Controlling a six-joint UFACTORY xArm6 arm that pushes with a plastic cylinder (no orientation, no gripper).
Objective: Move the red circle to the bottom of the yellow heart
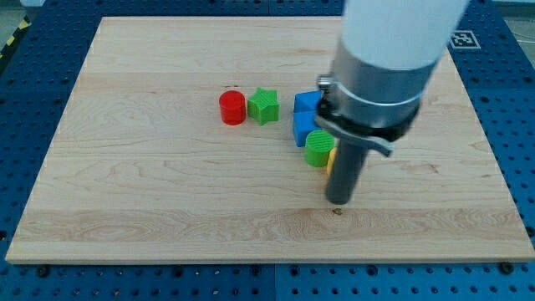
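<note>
Underneath, pale wooden board [150, 209] on blue pegboard [25, 75].

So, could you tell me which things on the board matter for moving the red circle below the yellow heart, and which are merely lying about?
Job in hand:
red circle
yellow block, mostly hidden behind the rod, shape unclear
my tip, below the cluster, right of the red circle

Lying about:
green star
green cylinder
blue blocks

Red circle [232, 108] upright, mid-board, touching a green block's left side. Yellow heart [331, 159] mostly hidden behind the rod.
</note>
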